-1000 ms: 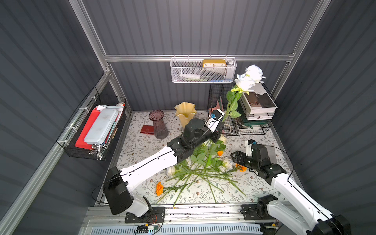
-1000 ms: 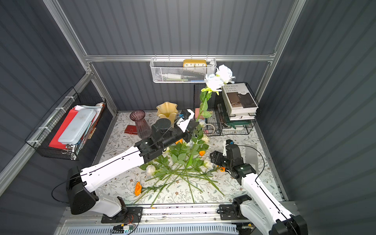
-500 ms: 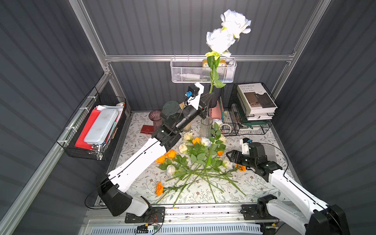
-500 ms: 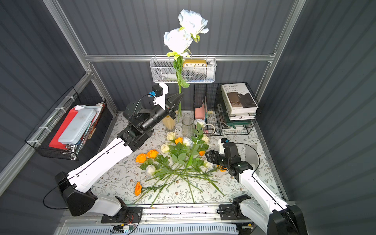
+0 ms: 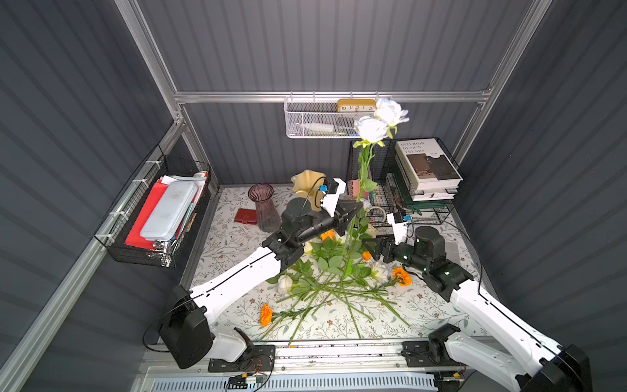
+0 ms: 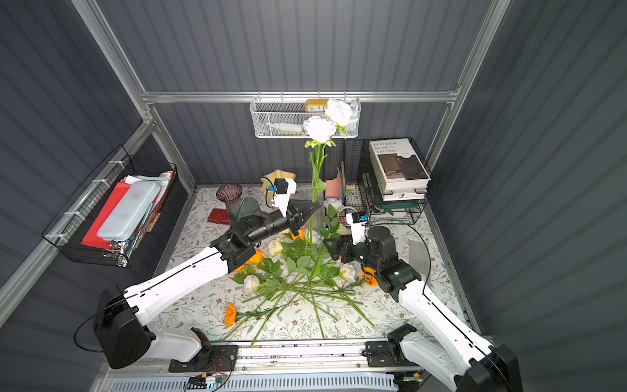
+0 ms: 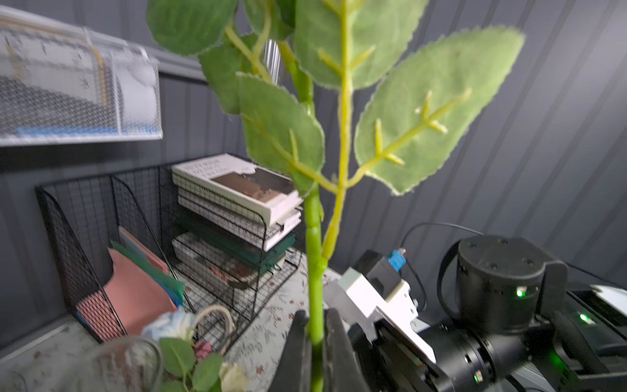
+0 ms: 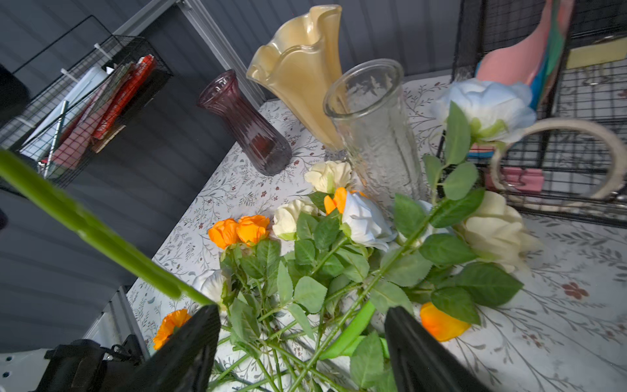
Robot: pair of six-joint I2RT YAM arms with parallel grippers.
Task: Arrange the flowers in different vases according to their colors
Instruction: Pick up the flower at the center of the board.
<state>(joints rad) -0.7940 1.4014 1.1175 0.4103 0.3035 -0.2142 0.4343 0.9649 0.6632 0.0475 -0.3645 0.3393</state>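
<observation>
My left gripper (image 5: 353,208) (image 6: 314,207) (image 7: 314,325) is shut on the green stem (image 7: 314,264) of a white rose spray (image 5: 371,129) (image 6: 320,128), held upright above the table. The stem's lower end hangs into the pile of flowers (image 5: 332,271) (image 8: 332,244). My right gripper (image 5: 368,246) (image 6: 330,246) (image 8: 302,312) stands open just right of that stem, above the pile. The purple vase (image 5: 263,207) (image 8: 247,125), yellow vase (image 5: 307,181) (image 8: 302,74) and clear vase (image 8: 376,135) (image 7: 129,359) stand empty at the back.
A wire rack with books (image 5: 424,169) fills the back right, with a tape roll (image 5: 378,213) in front of it. A white mesh basket (image 5: 315,118) hangs on the back wall. A red wallet (image 5: 246,216) lies by the purple vase. A side basket (image 5: 159,210) hangs left.
The left arm lifted the white roses high, then lowered them and swung them right, stem now near upright. The right gripper rose toward the stem and opened wider.
</observation>
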